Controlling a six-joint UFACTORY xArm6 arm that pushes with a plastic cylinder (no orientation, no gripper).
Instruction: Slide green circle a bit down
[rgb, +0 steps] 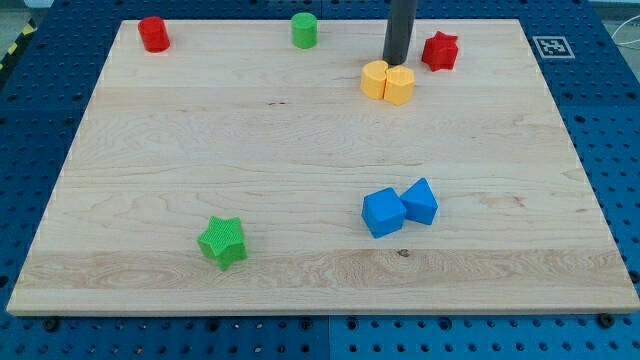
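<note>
The green circle (304, 30) stands near the board's top edge, a little left of the middle. My tip (397, 60) is down on the board at the view's top, well to the right of the green circle. It stands just above the two yellow blocks (387, 82) and left of the red star (439, 51).
A red circle (153, 34) stands at the top left. A green star (222, 242) lies at the bottom left. A blue cube (383, 212) and a second blue block (421, 201) touch each other at the lower middle right. The wooden board (300, 150) rests on a blue pegboard table.
</note>
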